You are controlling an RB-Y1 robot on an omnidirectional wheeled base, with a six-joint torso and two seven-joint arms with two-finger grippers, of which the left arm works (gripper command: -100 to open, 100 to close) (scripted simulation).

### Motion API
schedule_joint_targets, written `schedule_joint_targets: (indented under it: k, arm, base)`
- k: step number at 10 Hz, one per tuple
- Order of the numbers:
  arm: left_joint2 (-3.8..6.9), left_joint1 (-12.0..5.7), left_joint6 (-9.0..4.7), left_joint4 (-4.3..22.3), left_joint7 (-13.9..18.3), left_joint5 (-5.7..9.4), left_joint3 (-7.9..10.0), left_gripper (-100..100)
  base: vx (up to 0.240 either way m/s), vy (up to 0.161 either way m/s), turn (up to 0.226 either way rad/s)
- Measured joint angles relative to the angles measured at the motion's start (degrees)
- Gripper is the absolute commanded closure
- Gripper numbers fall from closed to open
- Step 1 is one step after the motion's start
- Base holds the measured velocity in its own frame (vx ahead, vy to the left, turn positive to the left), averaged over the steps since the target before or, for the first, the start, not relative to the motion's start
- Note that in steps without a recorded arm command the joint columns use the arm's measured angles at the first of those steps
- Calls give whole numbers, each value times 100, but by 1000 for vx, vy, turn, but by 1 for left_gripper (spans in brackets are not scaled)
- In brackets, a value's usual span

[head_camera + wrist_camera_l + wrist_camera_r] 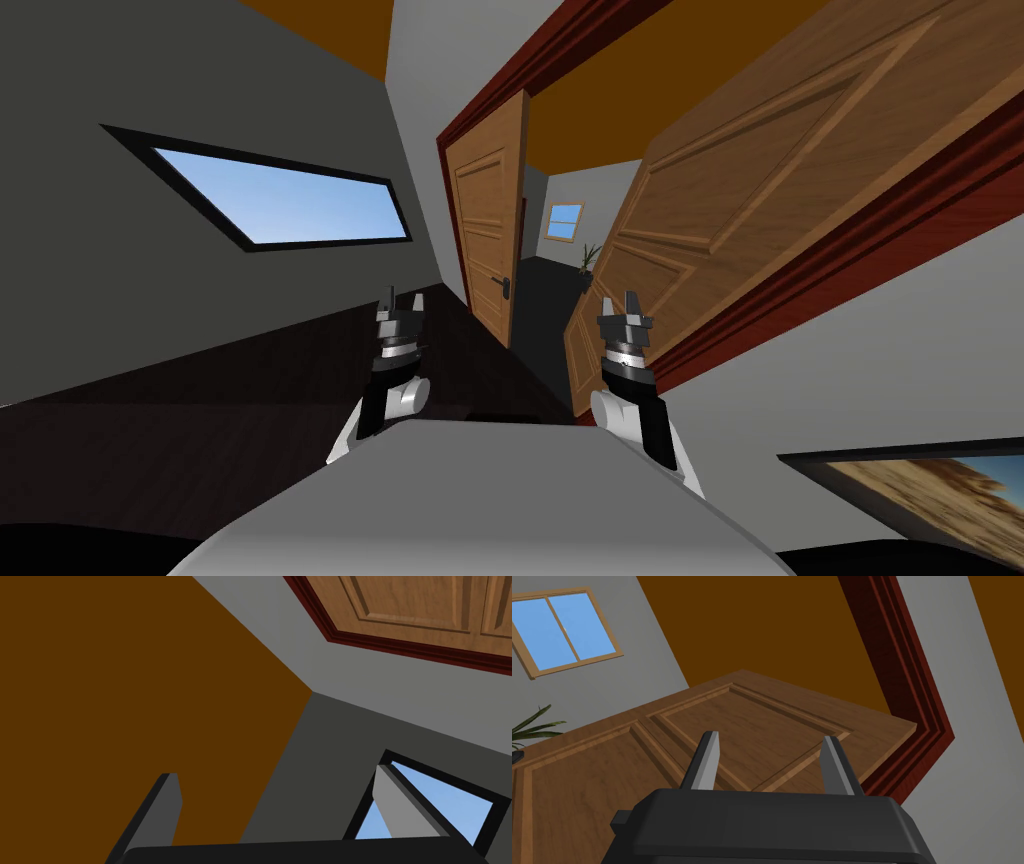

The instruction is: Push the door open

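Risk of catching or bending a thin blade finger on the raised panel moulding, through pressing tip-first with the right end effector [770, 737] spread wide; risk too of skidding sideways toward the dark red door frame [850, 255], through pushing close to the hinge side for poor leverage. Holding nothing in that end effector: fingers apart by about a third of the wrist view, aimed at the brown panelled wooden door leaf [752, 716] just ahead, with contact impossible to confirm. Carrying the left end effector [403, 298] raised alongside, likewise spread and empty, well apart from both leaves. Judging the brown leaf partway open, slanted off the frame on the right of the doorway, with more swing left to win. Across the gap, facing a second, lighter wooden leaf [488, 225] with a dark lever handle [506, 287], also ajar. Through the gap, making out a dark floor [535, 330], a small potted plant [588, 258] and a small wood-framed window [565, 221] on the far grey wall.
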Motion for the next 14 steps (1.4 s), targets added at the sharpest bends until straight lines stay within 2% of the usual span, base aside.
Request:
schedule_joint_targets:
  k: [1,3,5,7,11,13,14]
  arm:
    - [24,-43,-24,148,-4,-10,-12,-100]
    - [63,-218,49,393,-31,-31,-15,-100]
    - [86,-355,46,713,-66,-66,-50,-100]
    - [173,-602,147,1031,-59,-55,14,-100]
    - [223,-1031,199,1798,-122,-112,-3,-100]
    - [243,-1264,311,2129,-152,-133,5,-100]
    - [256,-1377,320,2338,-166,-146,3,-100]
  base:
    - [72,107,-134]
    - [65,98,-122]
    - [69,104,-144]
    - [84,121,-172]
    - [55,111,-162]
    - [56,106,-159]
    - [76,106,-200]
